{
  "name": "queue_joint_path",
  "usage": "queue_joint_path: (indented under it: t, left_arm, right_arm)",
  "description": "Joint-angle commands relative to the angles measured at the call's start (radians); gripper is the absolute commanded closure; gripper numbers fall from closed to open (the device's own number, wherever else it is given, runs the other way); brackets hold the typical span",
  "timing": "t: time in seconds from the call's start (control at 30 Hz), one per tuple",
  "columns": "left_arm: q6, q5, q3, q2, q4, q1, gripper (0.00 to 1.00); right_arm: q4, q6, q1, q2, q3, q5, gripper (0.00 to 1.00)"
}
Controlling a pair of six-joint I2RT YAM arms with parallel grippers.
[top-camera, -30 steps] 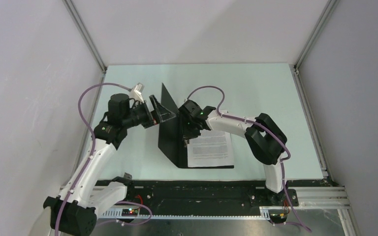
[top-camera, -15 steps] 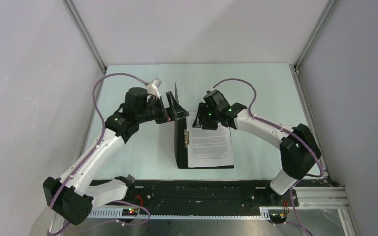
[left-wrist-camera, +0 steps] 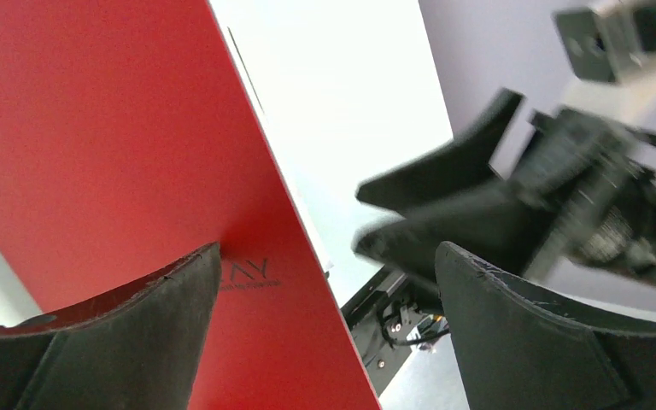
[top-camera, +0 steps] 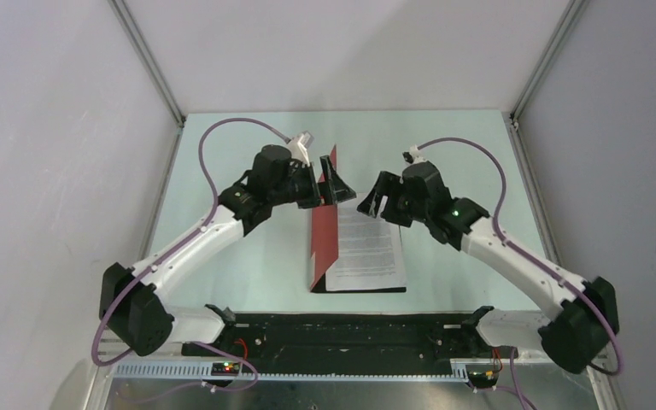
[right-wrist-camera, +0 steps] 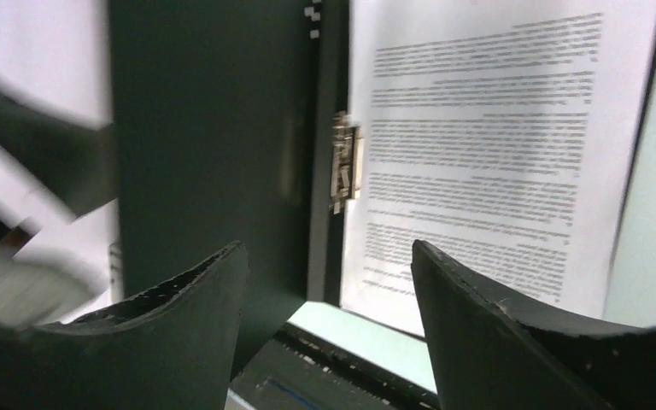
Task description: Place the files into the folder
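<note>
Toward the near edge of the bench [top-camera: 478, 256], our wide-open left end effector [top-camera: 329, 184] only props the almost upright red folder [top-camera: 325, 231] cover; ungripped, we risk it flopping open. Right end effector [top-camera: 377, 198] gapes, empty.

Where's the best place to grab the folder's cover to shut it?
On the folder, pinch the cover's free upper edge from the left, red side: it stands almost upright, thin edge exposed, with the files lying flat to its right.
</note>
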Motion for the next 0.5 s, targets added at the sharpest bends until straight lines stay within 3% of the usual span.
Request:
queue_joint_path:
  t: [0.0, 0.17, 0.47]
  left_arm:
    - [-0.057, 0.021, 0.006, 0.042, 0.165, -0.009, 0.0]
    - [-0.142, 0.019, -0.019, 0.102, 0.253, -0.007, 0.0]
    - [-0.267, -0.025, -0.078, 0.204, 0.329, 0.025, 0.0]
  right_arm:
    - [0.117, -0.029, 0.077, -0.123, -0.032, 0.028, 0.24]
    - [0.108, -0.049, 0.136, -0.177, -0.05, 0.157, 0.21]
    - [-0.062, -0.025, 0.07, -0.267, -0.116, 0.359, 0.19]
